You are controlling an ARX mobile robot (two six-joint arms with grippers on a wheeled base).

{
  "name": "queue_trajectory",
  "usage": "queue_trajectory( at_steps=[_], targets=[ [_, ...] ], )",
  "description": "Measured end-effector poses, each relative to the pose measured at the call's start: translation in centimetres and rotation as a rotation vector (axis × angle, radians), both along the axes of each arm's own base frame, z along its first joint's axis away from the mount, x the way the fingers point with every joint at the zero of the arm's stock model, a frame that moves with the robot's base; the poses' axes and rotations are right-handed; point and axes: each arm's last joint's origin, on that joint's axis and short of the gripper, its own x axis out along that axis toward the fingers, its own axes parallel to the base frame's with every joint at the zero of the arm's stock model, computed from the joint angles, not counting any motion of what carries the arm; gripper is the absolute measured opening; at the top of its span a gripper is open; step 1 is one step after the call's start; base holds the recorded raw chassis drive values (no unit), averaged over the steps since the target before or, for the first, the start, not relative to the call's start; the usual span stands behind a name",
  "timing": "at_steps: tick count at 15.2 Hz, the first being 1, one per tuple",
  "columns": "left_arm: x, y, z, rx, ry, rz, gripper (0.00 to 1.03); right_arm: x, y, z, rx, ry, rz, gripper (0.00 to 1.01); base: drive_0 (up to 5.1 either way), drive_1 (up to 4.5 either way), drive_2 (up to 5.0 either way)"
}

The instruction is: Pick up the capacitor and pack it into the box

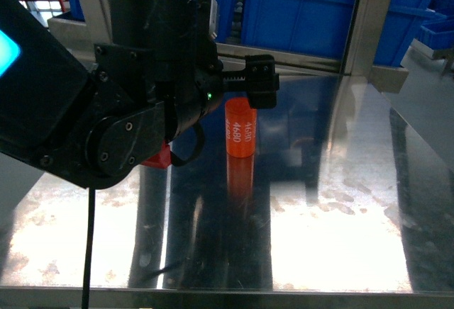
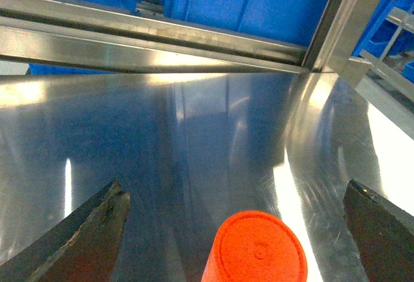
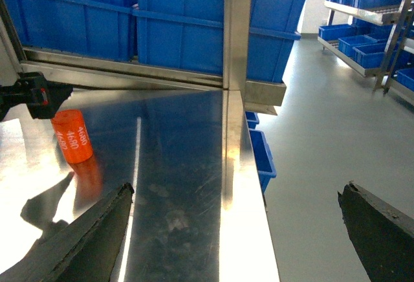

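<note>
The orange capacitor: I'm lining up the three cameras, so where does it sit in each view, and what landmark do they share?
Head: the orange capacitor stands upright just right of centre, under the left hand.
Left wrist: bottom centre, seen from above, between the open fingers.
Right wrist: left side, mid-height.
Shared landmark: the steel upright post before the blue bins.
</note>
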Motion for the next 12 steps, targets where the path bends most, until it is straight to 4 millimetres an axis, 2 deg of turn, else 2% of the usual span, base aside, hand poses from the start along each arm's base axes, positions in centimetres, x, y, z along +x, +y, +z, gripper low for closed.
queue_trajectory(
  at_steps=[3,5,6,7,8,10,12],
  targets=[
    [1.3,-0.3,-0.8,0.005,0.02,-0.021,0.98,0.0,0.0,0.0,0.0,0.0,0.0,0.98,0.0,0.0,0.0],
    [3.5,-1.2,-5.1,0.037,0.122,-0.101,0.98,0.0,0.0,0.0,0.0,0.0,0.0,0.98,0.0,0.0,0.0],
    [4.5,-1.7,-6.6,0.047,0.148,-0.107,0.98,0.0,0.0,0.0,0.0,0.0,0.0,0.98,0.0,0.0,0.0],
    [4.5,-1.9,-7.3,0.069,0.19,-0.12,0.69,0.0,0.0,0.0,0.0,0.0,0.0,0.98,0.0,0.0,0.0],
    [4.1,-2.1,-7.1,0.059,0.172,-0.127,0.43,0.0,0.0,0.0,0.0,0.0,0.0,0.98,0.0,0.0,0.0],
    [3.0,-1.3,-5.6,0.037,0.123,-0.13,0.43,0.0,0.0,0.0,0.0,0.0,0.0,0.98,0.0,0.0,0.0],
    [2.2,-0.1,-3.2,0.016,0.057,-0.102,0.43,0.0,0.0,0.0,0.0,0.0,0.0,0.98,0.0,0.0,0.0]
  ],
)
